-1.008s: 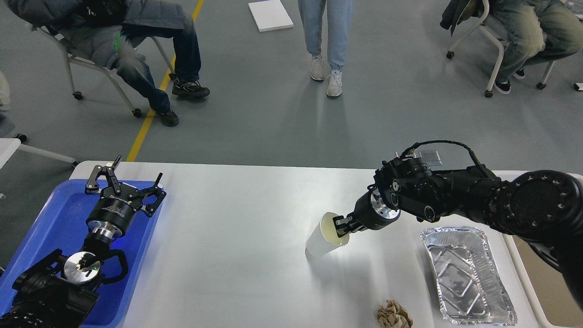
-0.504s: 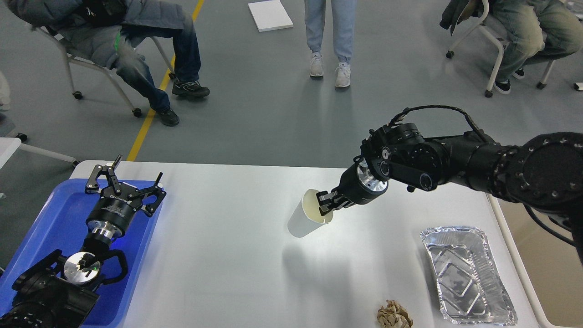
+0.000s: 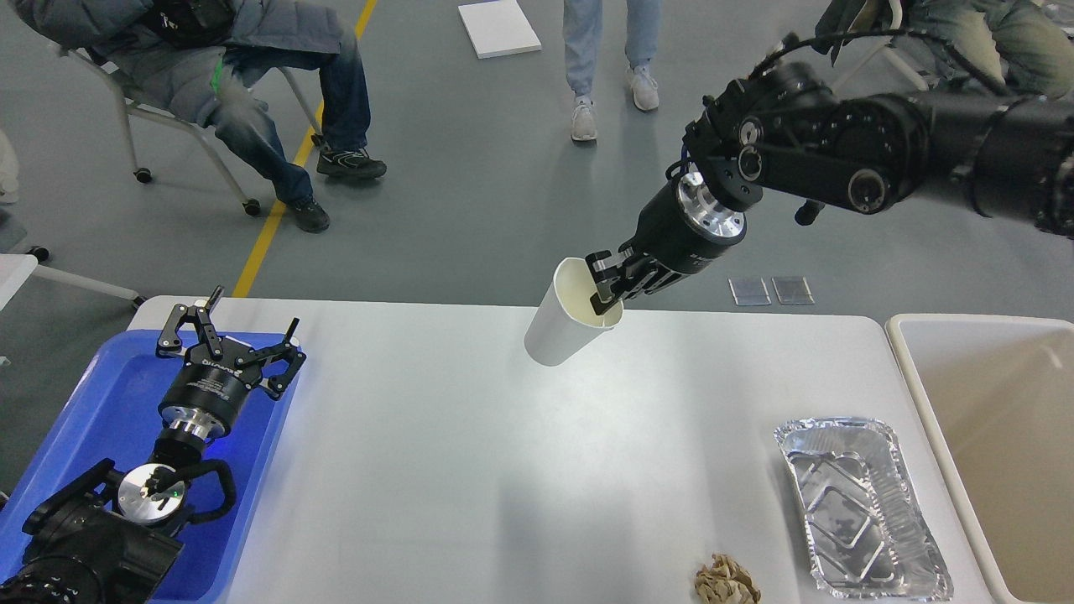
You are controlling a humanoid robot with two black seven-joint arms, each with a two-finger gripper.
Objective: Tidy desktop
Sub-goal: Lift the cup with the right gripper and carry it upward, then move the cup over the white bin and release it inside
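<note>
The white desktop (image 3: pixel 436 470) fills the lower view. My right gripper (image 3: pixel 606 285) is shut on the rim of a white paper cup (image 3: pixel 560 323) and holds it tilted, high above the table's far middle. My left gripper (image 3: pixel 231 331) is open and empty, hovering over the blue tray (image 3: pixel 92 419) at the left. An empty foil tray (image 3: pixel 860 507) lies at the right front. A crumpled brown paper ball (image 3: pixel 726 580) lies at the front edge.
A beige bin (image 3: pixel 998 419) stands beside the table's right edge. People sit on chairs and one stands on the grey floor beyond the table. Two small clear plates (image 3: pixel 772 290) lie on the floor behind the table.
My right gripper has lifted the paper cup off the table, up and away from me. The right arm has risen, uncovering the beige bin. The left arm has not moved.
</note>
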